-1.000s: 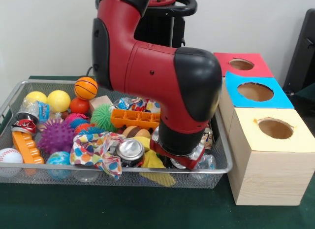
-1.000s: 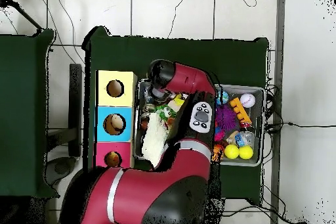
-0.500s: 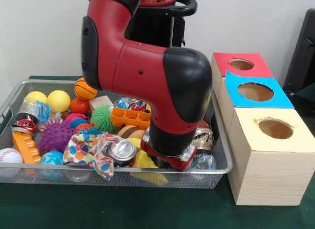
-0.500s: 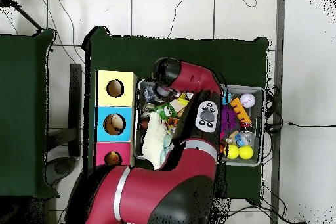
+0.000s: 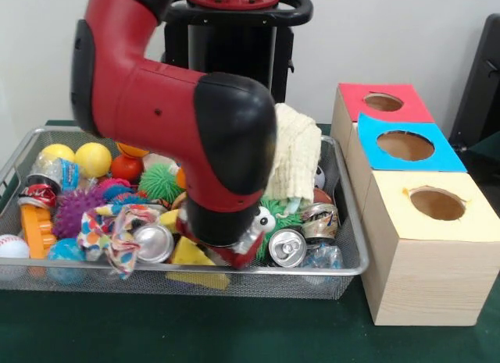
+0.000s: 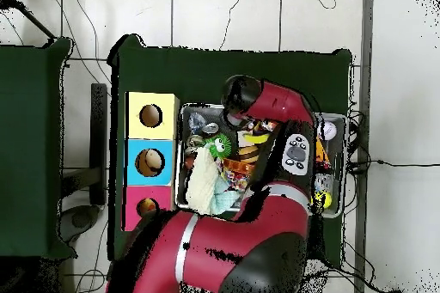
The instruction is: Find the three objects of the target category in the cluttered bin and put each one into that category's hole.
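From my seat the arm's big black elbow (image 5: pixel 234 137) blocks the middle of the wire basket (image 5: pixel 344 258), so much of the clutter behind it is lost to me. The gripper (image 5: pixel 223 246) sits buried under that wrist housing, low among the toys just left of the open-topped can; I cannot tell how its jaws stand or whether they hold anything. From overhead the red arm covers part of the basket as well.

What I can make out around the open-topped can (image 5: pixel 287 247): a crushed can (image 5: pixel 319 220) just right of it, touching the basket's right wall, a green googly-eyed toy (image 5: pixel 269 218) behind it, and a cream knitted cloth (image 5: pixel 295 160) rising further back. Well left of it lies another silver can (image 5: pixel 152 242), beside a multicoloured patterned cloth (image 5: pixel 109 230) and a yellow wedge (image 5: pixel 191 258).

The three boxes stand right of the basket: yellow-topped box (image 5: pixel 437 203), blue-topped box (image 5: pixel 405 144), red-topped box (image 5: pixel 383 101), each hole uncovered.
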Tool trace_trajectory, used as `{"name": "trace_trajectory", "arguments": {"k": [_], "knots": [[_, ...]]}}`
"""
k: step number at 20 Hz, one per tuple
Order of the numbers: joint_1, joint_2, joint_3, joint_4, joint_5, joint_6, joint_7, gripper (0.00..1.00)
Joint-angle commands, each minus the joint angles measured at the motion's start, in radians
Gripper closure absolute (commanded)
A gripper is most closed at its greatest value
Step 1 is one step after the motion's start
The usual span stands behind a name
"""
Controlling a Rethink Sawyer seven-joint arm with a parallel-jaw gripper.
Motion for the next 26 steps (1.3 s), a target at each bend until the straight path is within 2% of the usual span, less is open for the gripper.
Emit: {"name": "trace_trajectory", "arguments": {"k": [1, 9, 14, 26], "knots": [[-0.115, -0.020, 0.046, -0.072, -0.147, 0.141, -0.267, 0.00], [-0.157, -0.016, 0.057, -0.208, -0.220, 0.268, -0.319, 0.00], [-0.180, -0.030, 0.080, -0.236, -0.258, 0.314, -0.340, 0.00], [-0.214, -0.148, 0.099, -0.160, -0.327, 0.347, -0.394, 0.00]]}}
